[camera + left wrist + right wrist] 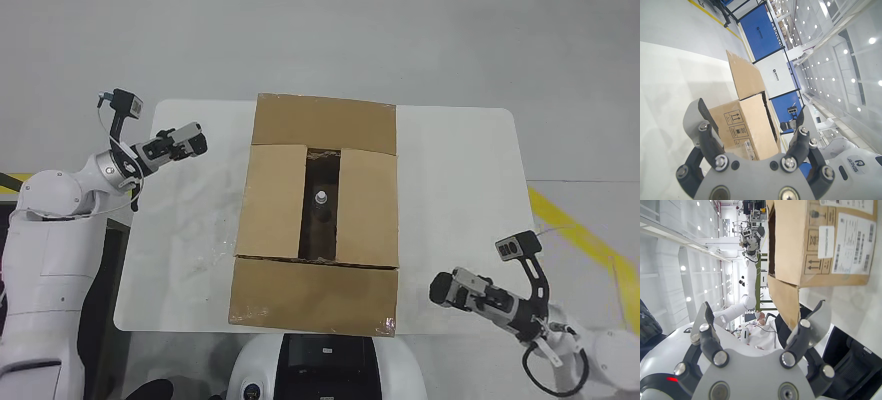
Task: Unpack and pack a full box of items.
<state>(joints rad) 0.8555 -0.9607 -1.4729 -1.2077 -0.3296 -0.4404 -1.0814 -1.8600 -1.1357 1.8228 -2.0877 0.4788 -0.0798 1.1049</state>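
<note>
Bright, even illumination is supplied by ceiling lamps (872,40). The box (366,210) interior is left dark; faint shading is seen on the table (195,250) at 9 o'clock.

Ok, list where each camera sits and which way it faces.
Top view: above the arms, looking down at the table and cardboard box; left hand and right hand show.
Left wrist view: on that wrist, facing a box side past its open fingers.
Right wrist view: on that wrist, facing the labelled box side past its open fingers.
Shared: all see the box; each wrist view catches the opposite arm.
</note>
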